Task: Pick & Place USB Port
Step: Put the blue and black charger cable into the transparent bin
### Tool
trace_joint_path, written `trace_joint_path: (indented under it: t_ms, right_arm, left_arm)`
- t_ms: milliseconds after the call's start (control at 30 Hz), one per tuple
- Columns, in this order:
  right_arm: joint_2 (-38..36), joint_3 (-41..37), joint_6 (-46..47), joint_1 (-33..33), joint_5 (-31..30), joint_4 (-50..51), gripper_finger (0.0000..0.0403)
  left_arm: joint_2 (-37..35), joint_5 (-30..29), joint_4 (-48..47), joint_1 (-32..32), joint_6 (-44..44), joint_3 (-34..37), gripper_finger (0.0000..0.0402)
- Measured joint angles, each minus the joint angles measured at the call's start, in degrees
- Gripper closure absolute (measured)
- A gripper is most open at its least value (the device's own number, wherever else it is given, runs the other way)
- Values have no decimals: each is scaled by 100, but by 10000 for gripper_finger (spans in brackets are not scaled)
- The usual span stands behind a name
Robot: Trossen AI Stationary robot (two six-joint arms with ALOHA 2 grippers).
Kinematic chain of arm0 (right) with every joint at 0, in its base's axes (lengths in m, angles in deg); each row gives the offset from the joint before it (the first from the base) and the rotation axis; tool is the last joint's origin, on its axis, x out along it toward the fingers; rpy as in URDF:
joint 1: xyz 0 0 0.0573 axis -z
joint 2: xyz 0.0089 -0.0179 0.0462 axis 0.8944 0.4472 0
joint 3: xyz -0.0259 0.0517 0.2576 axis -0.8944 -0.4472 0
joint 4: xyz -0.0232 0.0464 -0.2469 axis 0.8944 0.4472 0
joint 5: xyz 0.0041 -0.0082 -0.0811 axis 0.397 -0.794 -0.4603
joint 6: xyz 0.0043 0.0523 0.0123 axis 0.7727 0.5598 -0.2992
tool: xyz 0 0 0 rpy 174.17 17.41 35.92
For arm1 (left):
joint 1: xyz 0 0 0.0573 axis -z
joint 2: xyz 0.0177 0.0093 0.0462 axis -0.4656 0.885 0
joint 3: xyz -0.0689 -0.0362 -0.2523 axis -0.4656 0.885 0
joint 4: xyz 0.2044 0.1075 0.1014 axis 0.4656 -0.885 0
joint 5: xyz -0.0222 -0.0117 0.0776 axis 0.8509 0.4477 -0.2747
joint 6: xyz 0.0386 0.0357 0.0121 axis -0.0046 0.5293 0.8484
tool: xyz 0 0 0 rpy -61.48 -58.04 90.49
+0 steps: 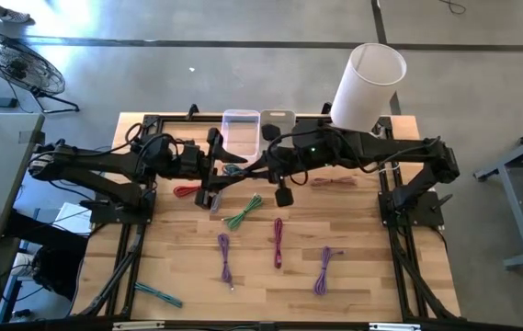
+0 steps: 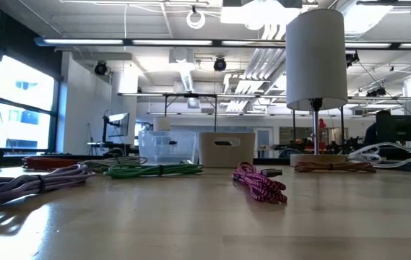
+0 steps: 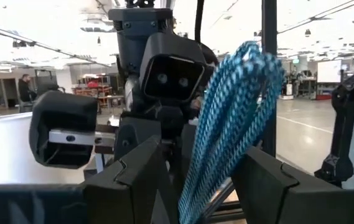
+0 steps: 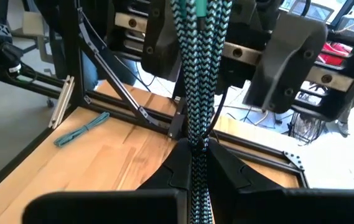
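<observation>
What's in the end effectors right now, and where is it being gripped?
Only the right one holds a teal braided cable bundle. The right end effector is shut on its lower part; the left end effector has it between its fingers near the other end.

Both arms reach in over the back half of the desk (image 1: 353, 267) and meet near its middle. A bundled cable (image 1: 234, 169) hangs between the left pincer (image 1: 217, 173) and the right pincer (image 1: 254, 167), just in front of two bins: one bin (image 1: 240, 131) left, another bin (image 1: 278, 122) right beside it. A tall tube (image 1: 368, 87) stands at the back right corner. More cable bundles (image 1: 278, 241) lie spread across the desk's front half; one cable (image 1: 158, 294) lies alone at the front left.
</observation>
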Motion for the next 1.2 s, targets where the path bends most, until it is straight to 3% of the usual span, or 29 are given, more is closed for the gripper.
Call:
trace_joint_path:
  t_ms: [300,400,500,567,767,900,1067,1133,1200]
  right_arm:
    - [11,0,-3,0,2,-34,386]
    - [5,0,1,0,-2,-37,386]
    - [5,-2,16,2,-8,-1,386]
    - [5,-11,42,5,-65,11,382]
    - [-13,-5,205,-60,-625,52,299]
    - [-139,0,189,-100,-930,336,246]
    - [-539,0,4,-322,-2229,946,205]
    - [-708,2,3,-424,-2753,1182,201]
    - [-864,2,19,-532,-3204,1427,200]
  left_arm:
    - [25,-96,-54,0,155,9,229]
    - [25,-90,-100,0,275,8,271]
    - [25,-77,-315,-70,372,6,358]
    - [-9,-70,-434,-155,547,4,382]
    - [-83,-395,-598,-149,1047,9,389]
    - [-327,-950,-943,-153,1232,7,389]
    - [-615,-2335,-2568,-154,1422,-397,389]
    - [-607,-2918,-3604,-218,1003,-705,389]
    - [-527,-3075,-4642,-512,476,-1024,389]
